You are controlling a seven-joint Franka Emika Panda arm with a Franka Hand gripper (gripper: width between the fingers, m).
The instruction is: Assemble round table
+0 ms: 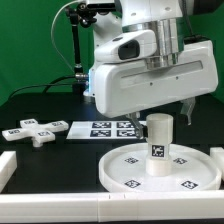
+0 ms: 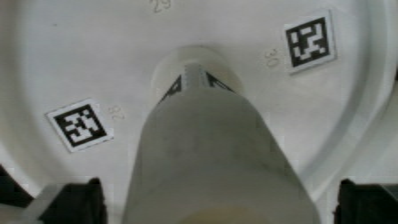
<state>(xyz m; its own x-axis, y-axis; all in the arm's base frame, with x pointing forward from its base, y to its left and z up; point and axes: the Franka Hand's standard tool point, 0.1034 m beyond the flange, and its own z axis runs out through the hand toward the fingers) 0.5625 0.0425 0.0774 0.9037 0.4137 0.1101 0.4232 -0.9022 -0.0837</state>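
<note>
The round disc (image 1: pixel 130 172) lies flat on the black table at the exterior view's right, its square tags facing up. The short cylinder leg (image 1: pixel 158 146) stands upright on the middle of the disc, with a tag on its side. In the wrist view the leg (image 2: pixel 217 130) runs down to the disc (image 2: pixel 107 60). My gripper (image 2: pixel 222 200) is straight above it, open. Its dark fingers (image 2: pixel 80 200) stand on either side of the leg's top, with a gap on each side. The cross-shaped base piece (image 1: pixel 30 131) lies on the table at the exterior view's left.
The marker board (image 1: pixel 103 127) lies between the base piece and the disc. A white border rail (image 1: pixel 60 208) runs along the near edge and up the left side. A black stand with cables (image 1: pixel 78 45) rises at the back.
</note>
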